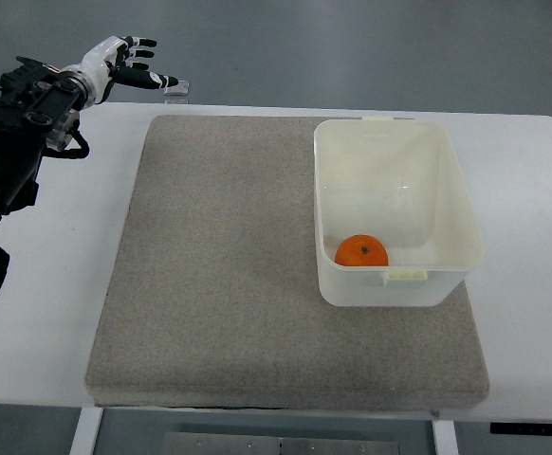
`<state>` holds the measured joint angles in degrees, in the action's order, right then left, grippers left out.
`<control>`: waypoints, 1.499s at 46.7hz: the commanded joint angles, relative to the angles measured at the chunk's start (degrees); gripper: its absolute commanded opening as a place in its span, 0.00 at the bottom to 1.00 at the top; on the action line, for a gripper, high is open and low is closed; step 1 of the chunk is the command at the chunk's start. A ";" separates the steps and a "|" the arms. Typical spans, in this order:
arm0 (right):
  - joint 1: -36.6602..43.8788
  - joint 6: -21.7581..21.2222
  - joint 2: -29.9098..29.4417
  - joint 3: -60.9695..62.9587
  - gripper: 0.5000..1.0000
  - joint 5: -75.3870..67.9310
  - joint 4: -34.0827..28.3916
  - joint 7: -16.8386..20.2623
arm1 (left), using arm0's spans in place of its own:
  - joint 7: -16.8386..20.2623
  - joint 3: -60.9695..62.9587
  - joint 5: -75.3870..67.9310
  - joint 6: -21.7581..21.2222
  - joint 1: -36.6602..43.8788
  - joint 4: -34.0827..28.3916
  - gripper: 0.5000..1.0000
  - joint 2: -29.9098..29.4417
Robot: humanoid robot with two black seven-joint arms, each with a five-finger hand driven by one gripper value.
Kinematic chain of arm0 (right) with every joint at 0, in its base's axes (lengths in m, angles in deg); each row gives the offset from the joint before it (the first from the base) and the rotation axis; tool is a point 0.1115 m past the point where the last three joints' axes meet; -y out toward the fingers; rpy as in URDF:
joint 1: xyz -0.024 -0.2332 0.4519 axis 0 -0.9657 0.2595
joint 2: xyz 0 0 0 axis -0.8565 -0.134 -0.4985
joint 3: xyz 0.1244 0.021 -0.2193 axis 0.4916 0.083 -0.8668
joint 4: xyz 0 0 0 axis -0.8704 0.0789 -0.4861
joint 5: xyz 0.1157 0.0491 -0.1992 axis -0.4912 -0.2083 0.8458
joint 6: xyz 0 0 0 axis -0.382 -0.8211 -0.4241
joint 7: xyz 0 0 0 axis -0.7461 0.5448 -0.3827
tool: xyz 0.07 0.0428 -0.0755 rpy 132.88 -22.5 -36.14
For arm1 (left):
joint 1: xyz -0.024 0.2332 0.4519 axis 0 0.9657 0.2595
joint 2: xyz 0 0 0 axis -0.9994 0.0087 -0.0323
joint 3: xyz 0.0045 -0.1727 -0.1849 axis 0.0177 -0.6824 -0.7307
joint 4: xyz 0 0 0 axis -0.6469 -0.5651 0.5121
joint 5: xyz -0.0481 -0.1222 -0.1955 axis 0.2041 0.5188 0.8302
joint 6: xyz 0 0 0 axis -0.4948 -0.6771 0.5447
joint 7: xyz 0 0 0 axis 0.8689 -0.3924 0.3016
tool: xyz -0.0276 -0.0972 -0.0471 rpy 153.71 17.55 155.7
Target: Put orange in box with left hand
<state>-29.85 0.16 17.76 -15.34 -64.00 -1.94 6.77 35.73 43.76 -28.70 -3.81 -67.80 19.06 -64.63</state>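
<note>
- Resting on the box (pixel 451 204) floor at its near wall, the orange (pixel 361 251) is already placed.
- Farther back, the left hand (pixel 124 64) hangs with fingers spread, empty, beyond the tabletop's (pixel 58 284) far-left corner.
- Judged done; only parking remains.

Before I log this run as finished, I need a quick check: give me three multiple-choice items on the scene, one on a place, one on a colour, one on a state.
1. Where is the orange?
A. on the mat
B. inside the box
C. in the left hand

2. What colour is the mat under the box?
A. grey-beige
B. blue
C. red

3. How is the left hand?
A. closed on the orange
B. open, holding nothing
C. pressed on the mat

Answers:
1 B, it lies at the box's near wall.
2 A, the mat is grey-beige.
3 B, fingers spread at the table's far left corner.
</note>
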 commanded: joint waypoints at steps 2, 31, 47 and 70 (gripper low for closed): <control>0.00 0.01 0.00 0.00 0.85 0.00 0.00 0.00 | 2.63 -0.71 6.44 0.09 1.07 0.08 0.75 0.32; 0.00 0.01 0.00 0.00 0.85 0.00 0.00 0.00 | 8.07 -9.58 32.82 2.19 6.08 0.34 0.77 2.61; 0.00 0.01 0.00 0.00 0.85 0.00 0.00 0.00 | 10.80 -17.15 32.82 7.21 8.28 0.52 0.82 2.87; 0.00 0.01 0.00 -0.09 0.85 0.00 0.00 0.17 | 13.62 -20.75 33.00 11.07 8.98 0.78 0.83 2.79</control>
<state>-29.85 0.16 17.76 -15.34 -64.00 -1.94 6.77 49.28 23.09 4.30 7.34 -58.83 19.85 -61.80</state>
